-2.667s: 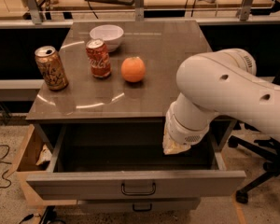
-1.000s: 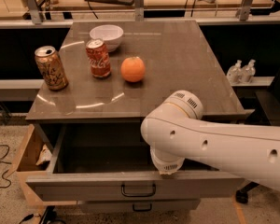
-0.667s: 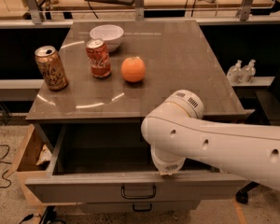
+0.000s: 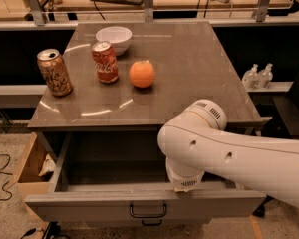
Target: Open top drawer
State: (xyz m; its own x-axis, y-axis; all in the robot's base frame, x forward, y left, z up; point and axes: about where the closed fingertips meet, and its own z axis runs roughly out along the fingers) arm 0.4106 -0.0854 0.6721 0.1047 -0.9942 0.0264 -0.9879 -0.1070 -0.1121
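The top drawer (image 4: 114, 203) is a wide grey drawer under the table top. It stands pulled out toward me, showing its deep grey inside, with a small dark loop handle (image 4: 148, 211) at the centre of its flat front. My white arm reaches in from the right across the drawer. My gripper (image 4: 186, 185) is at the arm's lower end, down at the top edge of the drawer front and right of centre. The arm's body hides most of it. The handle of a lower drawer (image 4: 152, 223) peeks out just below.
On the grey table top (image 4: 189, 68) stand a tan can (image 4: 55, 72), a red cola can (image 4: 104, 62), an orange (image 4: 141, 73) and a white bowl (image 4: 113, 38). A tan cardboard box (image 4: 29, 166) sits left of the drawer. Small bottles (image 4: 256, 76) and a dark chair (image 4: 289, 116) are at the right.
The arm has swung from the right side of the drawer to lower and further left, over the drawer front. It has moved slightly over the last second. The drawer has stayed open.
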